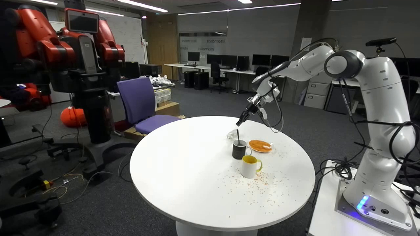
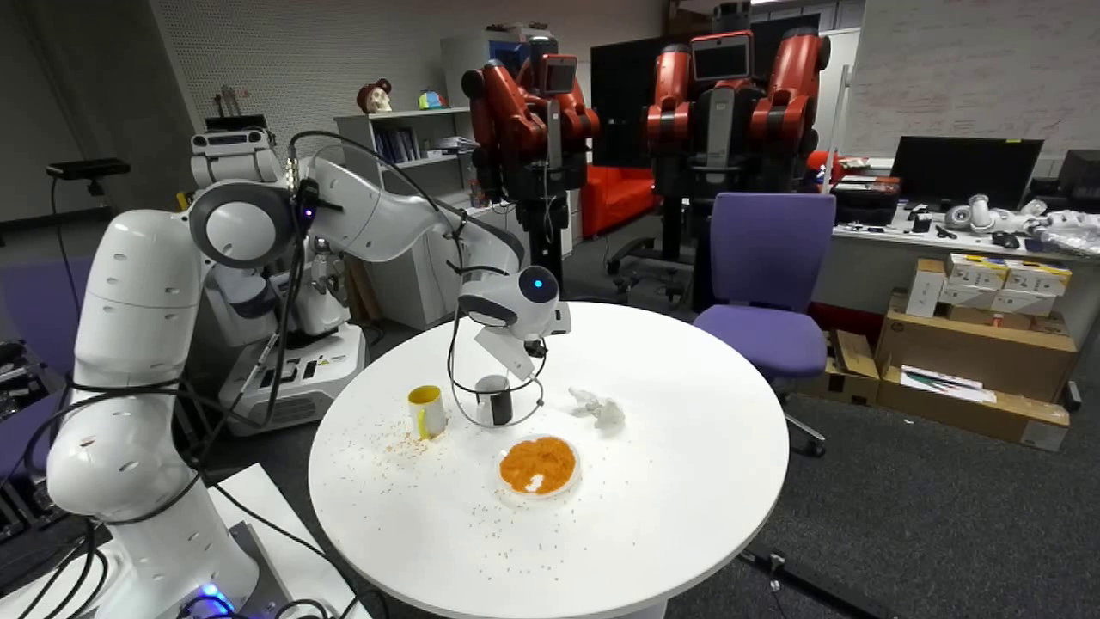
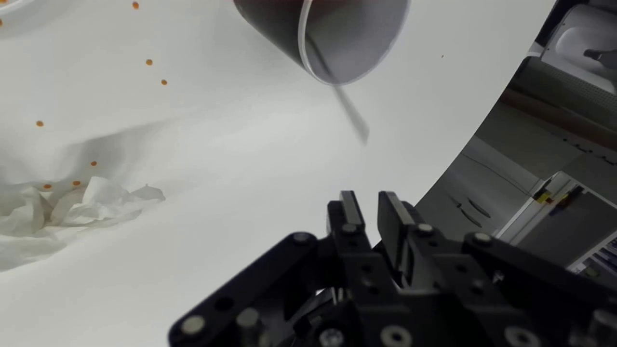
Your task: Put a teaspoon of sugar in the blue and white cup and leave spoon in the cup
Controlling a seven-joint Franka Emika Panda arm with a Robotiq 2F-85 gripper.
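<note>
The blue and white cup looks dark in these frames. The spoon (image 1: 238,134) stands leaning in this dark cup (image 1: 239,150), its thin dark handle rising above the rim. In the wrist view the spoon (image 3: 351,111) sticks out of the dark cup (image 3: 274,24) towards my gripper (image 3: 366,195). The dark cup (image 2: 500,407) stands partly behind a cable in an exterior view. My gripper (image 1: 239,123) is partly open and empty, above and apart from the spoon's handle end. The spoon's bowl is hidden inside the cup.
A white mug with yellow inside (image 1: 248,168) stands beside the dark cup. A plate (image 2: 534,484) holds orange grains. Crumpled tissue (image 2: 603,413) lies near the dark cup, also in the wrist view (image 3: 91,205). Loose grains are scattered on the round white table (image 1: 183,183).
</note>
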